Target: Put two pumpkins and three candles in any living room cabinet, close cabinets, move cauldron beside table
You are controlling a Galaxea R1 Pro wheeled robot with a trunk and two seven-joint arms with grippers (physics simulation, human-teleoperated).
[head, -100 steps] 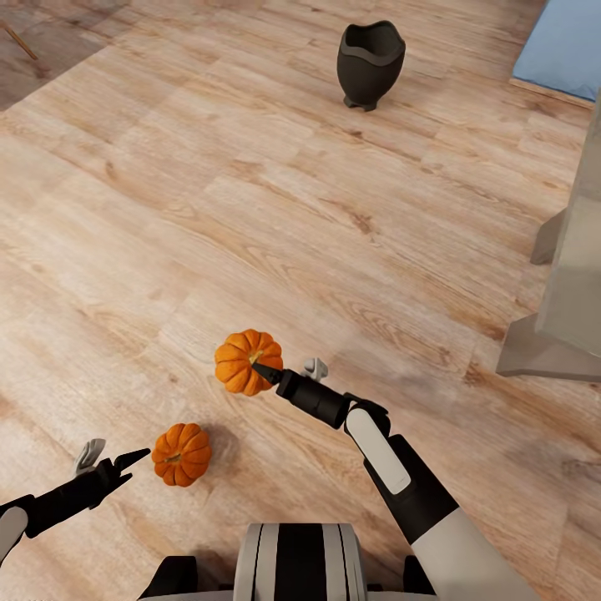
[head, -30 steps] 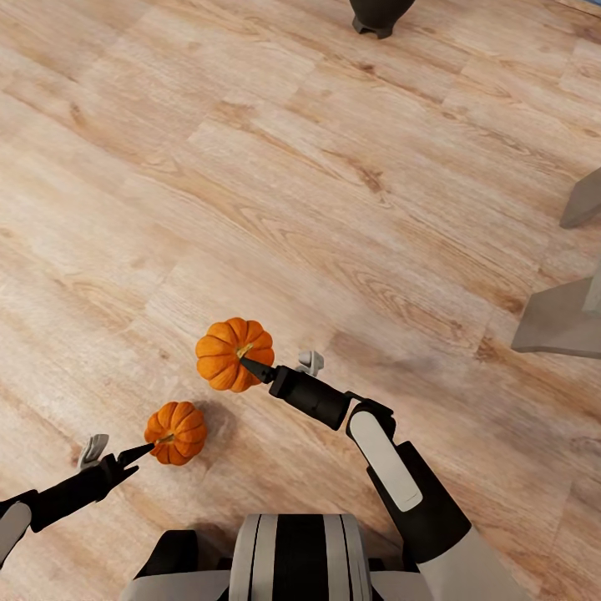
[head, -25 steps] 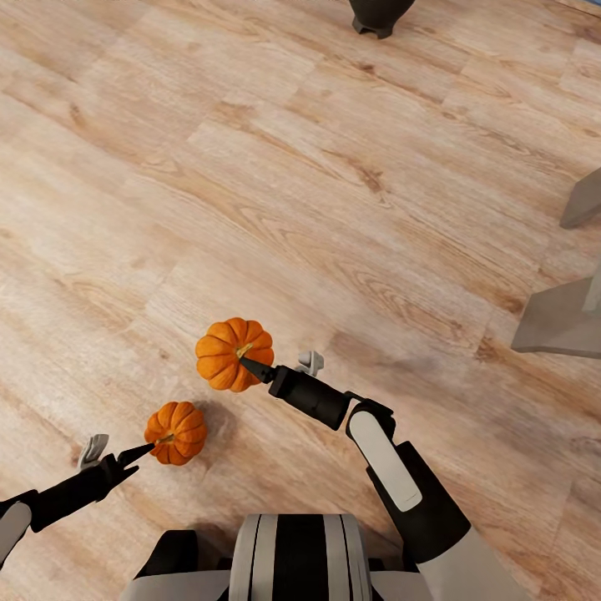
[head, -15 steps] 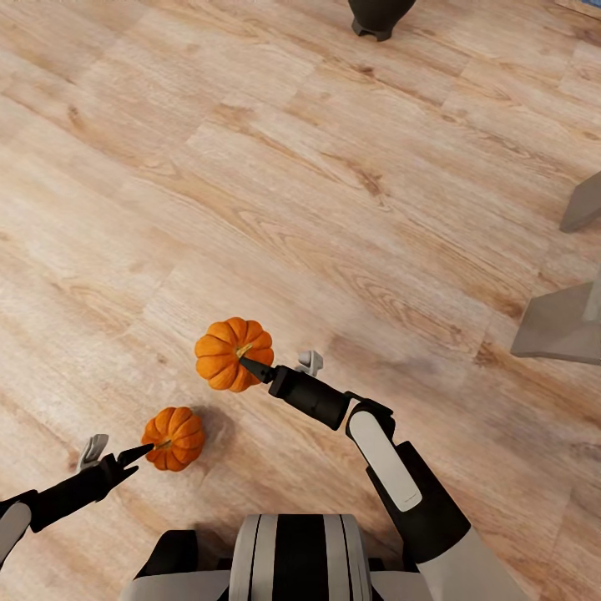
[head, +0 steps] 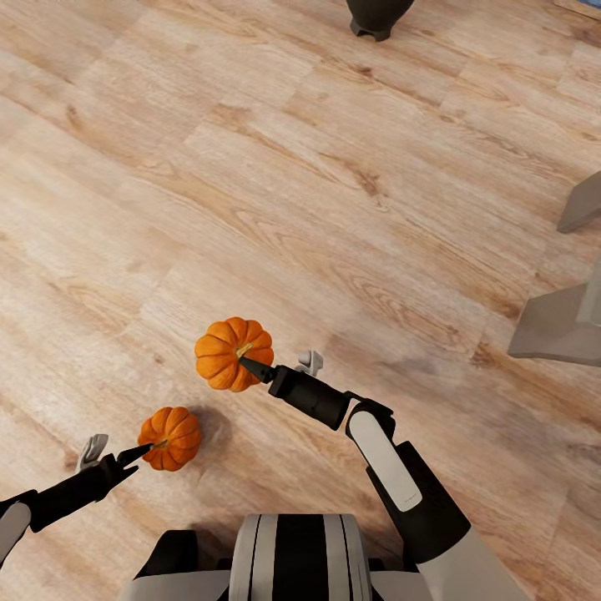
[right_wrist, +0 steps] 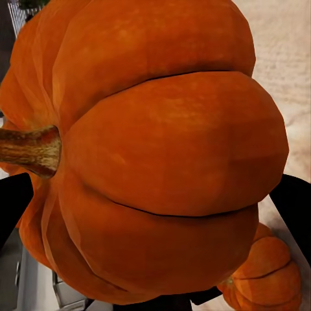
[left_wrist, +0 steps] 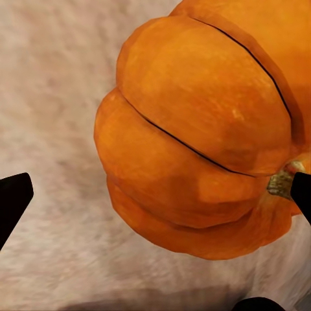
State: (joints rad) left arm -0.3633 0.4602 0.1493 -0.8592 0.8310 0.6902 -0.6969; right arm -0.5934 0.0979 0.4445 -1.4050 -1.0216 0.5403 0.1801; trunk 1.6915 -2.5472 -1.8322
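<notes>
My right gripper (head: 250, 368) is shut on one bright-orange pumpkin (head: 227, 354), held above the plank floor; in the right wrist view this pumpkin (right_wrist: 155, 149) sits between the two black fingertips. The second pumpkin (head: 169, 427) rests on the floor to the lower left and also shows as the small pumpkin (right_wrist: 267, 278) in the right wrist view. My left gripper (head: 138, 455) is open, its tip at this pumpkin's near side; in the left wrist view the pumpkin (left_wrist: 201, 136) lies partly between the spread fingers. The black cauldron (head: 378, 17) stands at the top edge. Candles and cabinet are out of view.
Grey base pieces of the table (head: 555, 325) jut in from the right edge, with another grey piece (head: 582, 203) above them. Light wood floor (head: 250, 167) stretches between me and the cauldron.
The whole view has shifted, so the cauldron has slid to the top edge. The floor pumpkin now lies closer to my left fingertips. The right gripper still holds its pumpkin.
</notes>
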